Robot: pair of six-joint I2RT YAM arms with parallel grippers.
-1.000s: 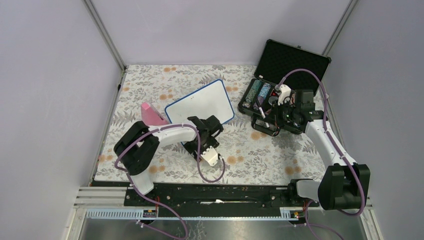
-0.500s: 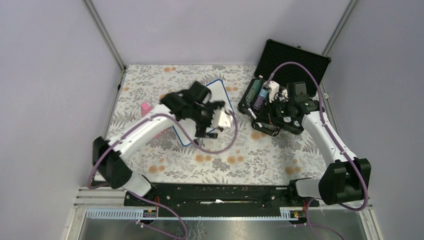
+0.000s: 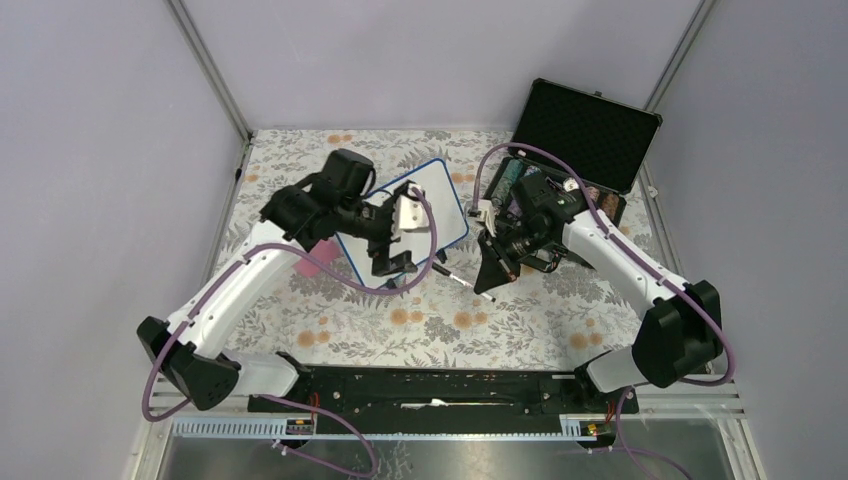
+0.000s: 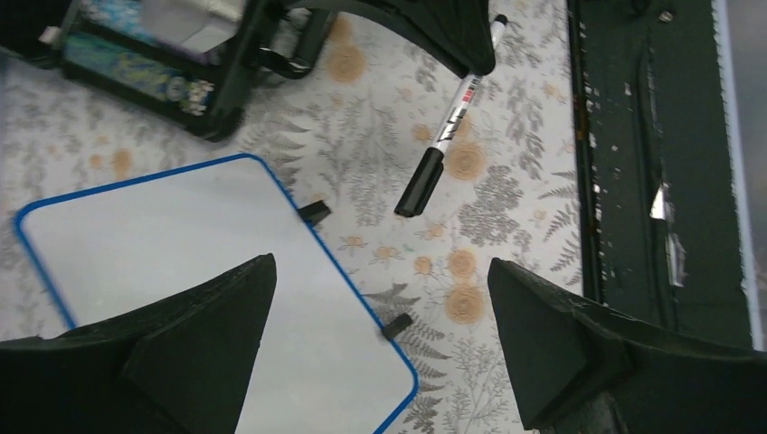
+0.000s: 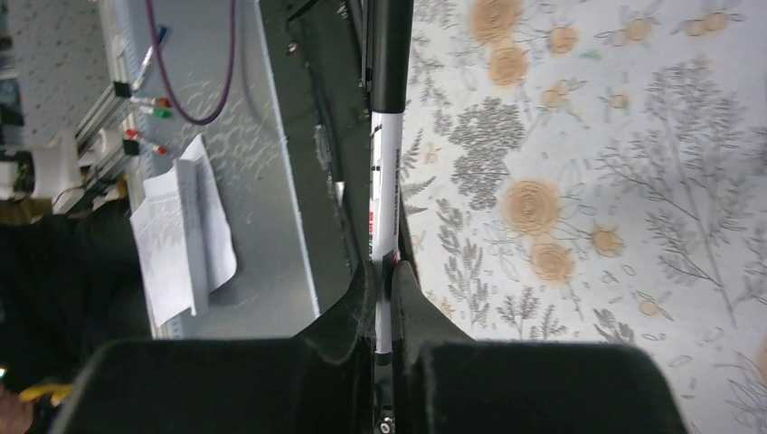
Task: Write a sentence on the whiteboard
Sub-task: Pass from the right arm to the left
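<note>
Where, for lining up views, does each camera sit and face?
Top external: above, behind the robot, looking down at left arm, right arm, whiteboard, case.
Left wrist: looks down between its own open jaws at the whiteboard and the marker.
Right wrist: looks along its shut jaws gripping the marker toward the near rail.
Shared: all three show the marker.

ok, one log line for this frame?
left gripper: open, above whiteboard | right gripper: shut on marker, cap on, capped end toward left gripper | whiteboard: no writing visible
</note>
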